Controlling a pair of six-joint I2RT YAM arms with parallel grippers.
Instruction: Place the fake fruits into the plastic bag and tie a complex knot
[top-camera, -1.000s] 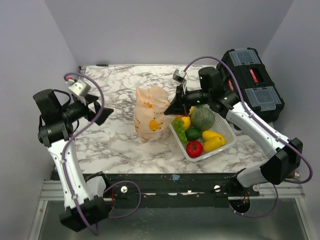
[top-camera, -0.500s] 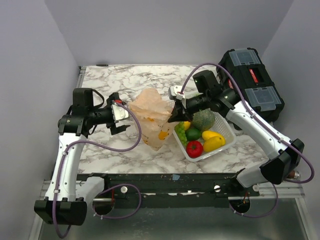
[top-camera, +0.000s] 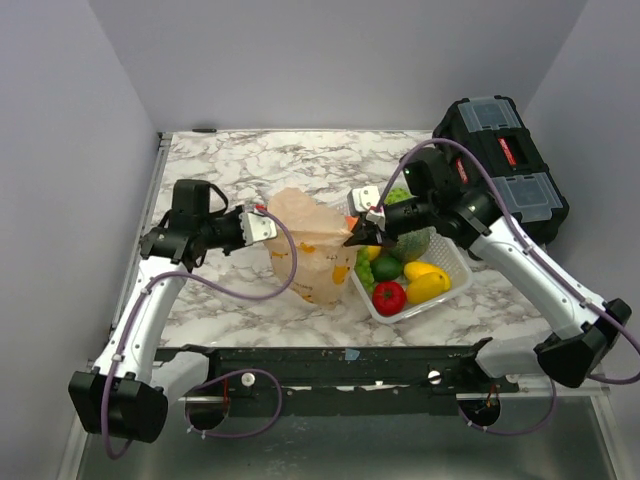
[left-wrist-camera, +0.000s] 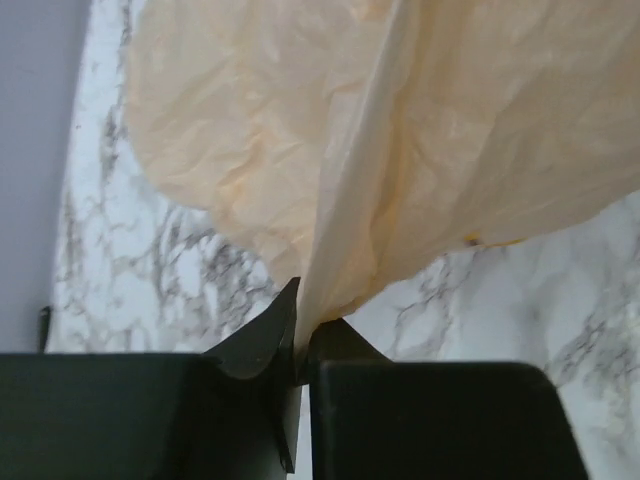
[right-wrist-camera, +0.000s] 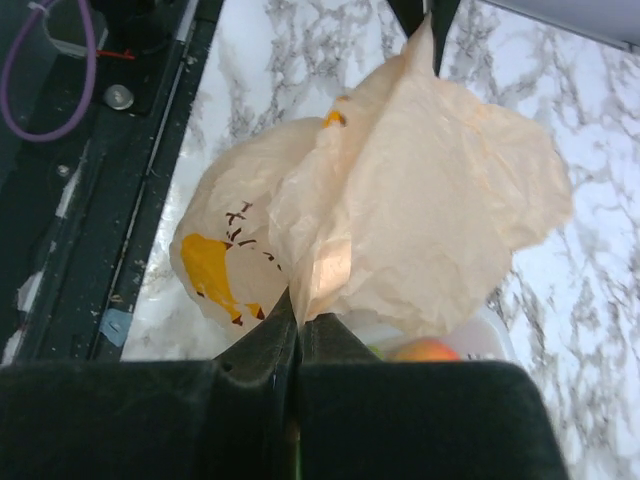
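Left pincer (top-camera: 267, 228) moved in, pinching plastic bag (top-camera: 318, 265) left edge; right pincer (top-camera: 351, 238) pinches right edge.

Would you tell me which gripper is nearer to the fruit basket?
Right: the right gripper pinches the bag beside the basket; the left gripper holds the bag's opposite side.

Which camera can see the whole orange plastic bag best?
The top external view: the thin, crinkly pale-orange plastic bag shows whole, held between the left gripper and right gripper. Each wrist view shows only part of it, pinched up close.
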